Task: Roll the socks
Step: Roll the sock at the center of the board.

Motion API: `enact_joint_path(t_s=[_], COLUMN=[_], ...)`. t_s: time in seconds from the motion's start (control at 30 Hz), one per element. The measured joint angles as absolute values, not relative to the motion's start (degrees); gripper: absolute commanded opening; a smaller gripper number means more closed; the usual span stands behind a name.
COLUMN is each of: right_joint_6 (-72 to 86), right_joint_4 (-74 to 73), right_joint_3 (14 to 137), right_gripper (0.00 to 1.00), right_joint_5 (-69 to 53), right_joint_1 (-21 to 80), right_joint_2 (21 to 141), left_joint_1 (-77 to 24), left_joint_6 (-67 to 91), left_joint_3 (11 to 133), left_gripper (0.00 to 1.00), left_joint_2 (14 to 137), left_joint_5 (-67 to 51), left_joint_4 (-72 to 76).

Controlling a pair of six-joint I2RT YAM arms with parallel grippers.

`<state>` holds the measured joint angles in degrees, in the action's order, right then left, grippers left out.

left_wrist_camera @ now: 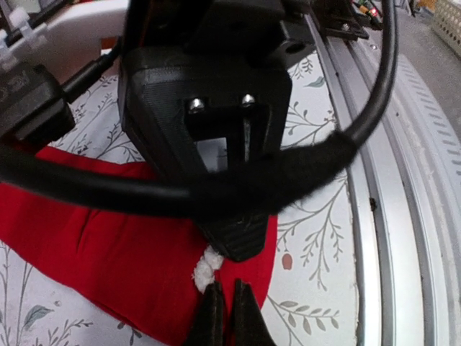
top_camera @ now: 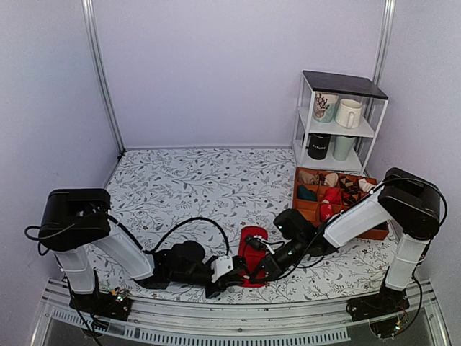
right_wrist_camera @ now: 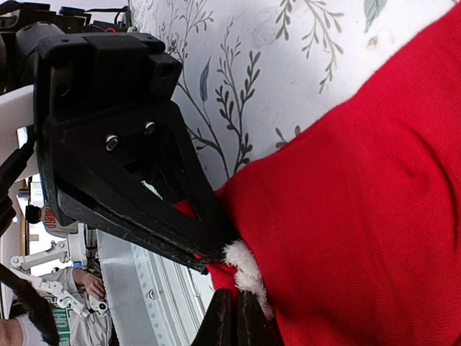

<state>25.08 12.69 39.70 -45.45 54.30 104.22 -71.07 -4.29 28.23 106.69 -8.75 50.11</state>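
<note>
The bright red socks point(top_camera: 253, 244) lie flat on the leaf-patterned table near its front edge, with a small white fluffy mark point(left_wrist_camera: 206, 267) at their near end. My left gripper point(left_wrist_camera: 224, 316) is shut on the red fabric right beside that mark. My right gripper point(right_wrist_camera: 235, 317) pinches the same end, next to the white mark point(right_wrist_camera: 246, 268). The two grippers meet tip to tip over the socks point(left_wrist_camera: 101, 252) point(right_wrist_camera: 360, 180). From above, the left gripper point(top_camera: 238, 280) and right gripper point(top_camera: 254, 273) cover the socks' near end.
An orange compartment box point(top_camera: 297, 189) holding other sock bundles stands at the right, and behind it a white shelf point(top_camera: 337, 128) holds mugs. A metal rail point(top_camera: 216, 326) runs along the table's front edge, close in front of the grippers. A black cable point(left_wrist_camera: 302, 173) crosses the left wrist view.
</note>
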Motion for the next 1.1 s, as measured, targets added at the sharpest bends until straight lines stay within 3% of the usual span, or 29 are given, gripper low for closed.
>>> enact_joint_path(t_s=[0.13,0.23,0.4,0.57,0.8,1.1], right_joint_6=[24.21,22.87,17.43,9.61,-0.03,-7.60], right_joint_4=[11.81,10.35,13.13,21.12,23.53,24.10], right_joint_3=[39.77,39.09,30.92,23.62,22.37,26.04], right_gripper=[0.20,0.35,0.50,0.51,0.51,0.51], right_joint_5=[-45.34,-42.57,-32.08,-21.91,-5.63,4.40], right_joint_1=[54.28,54.30,55.07,62.46,73.14,75.00], right_joint_2=[103.39,100.47,83.09,72.88,80.66,85.95], left_joint_1=[-70.67,-69.47,-66.02,-62.46,-61.10,-60.75], left_joint_6=[-0.97,3.16,11.03,16.95,20.01,20.05], left_joint_3=[29.91,32.93,38.76,40.16,42.41,43.99], left_gripper=[0.00,0.00,0.00,0.00,0.00,0.00], left_joint_2=[106.65,105.97,105.73,105.82,107.15,108.18], left_joint_5=[-9.61,-11.27,-17.87,-24.60,-29.17,-31.07], left_joint_4=[47.00,40.49,28.51,22.94,19.70,18.26])
